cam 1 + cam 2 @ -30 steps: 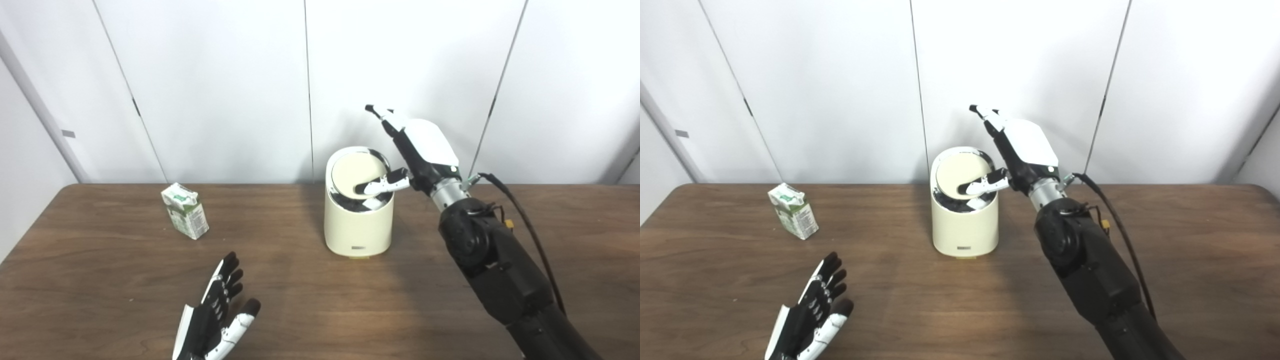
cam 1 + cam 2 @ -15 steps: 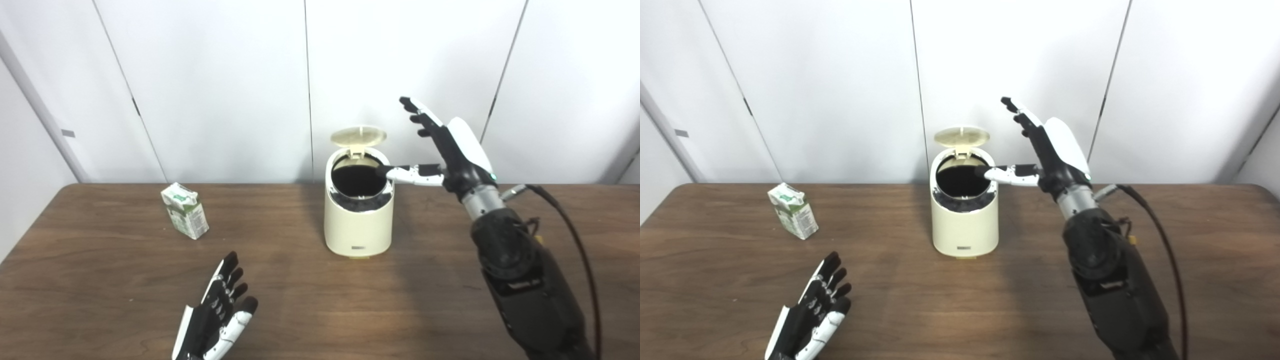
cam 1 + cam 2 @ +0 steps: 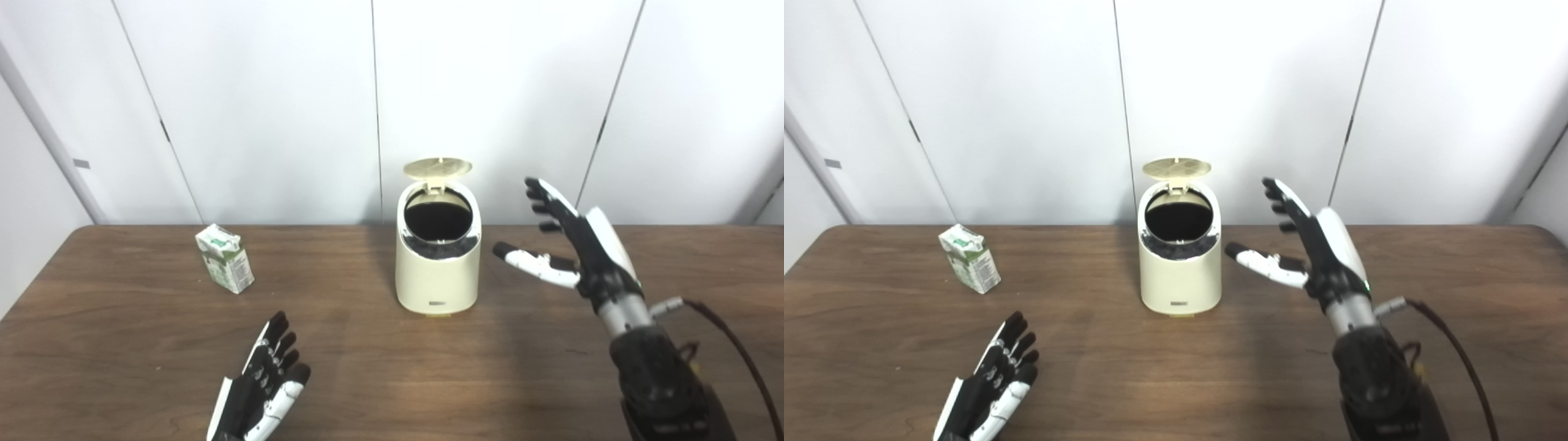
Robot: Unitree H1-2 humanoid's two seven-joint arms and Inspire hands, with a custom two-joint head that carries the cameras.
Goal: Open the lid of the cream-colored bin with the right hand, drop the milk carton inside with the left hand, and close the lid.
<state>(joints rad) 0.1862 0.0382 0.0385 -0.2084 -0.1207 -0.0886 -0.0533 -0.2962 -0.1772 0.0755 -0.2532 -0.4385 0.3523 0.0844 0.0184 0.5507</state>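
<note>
The lid (image 3: 438, 167) has sprung up and the right hand (image 3: 572, 248) pulls back, fingers spread, empty. Bin (image 3: 437, 269) stands open; milk carton (image 3: 225, 266) waits left, left hand (image 3: 260, 386) spread nearby.

The right hand (image 3: 582, 254) has black fingers, a glossy white shell over its back and a white thumb with a black tip. A silver metal wrist collar (image 3: 625, 314) joins it to a bulky black forearm (image 3: 661, 386), where a dark cable (image 3: 735, 343) loops out. The left hand (image 3: 989, 383) is black with white panels.
</note>
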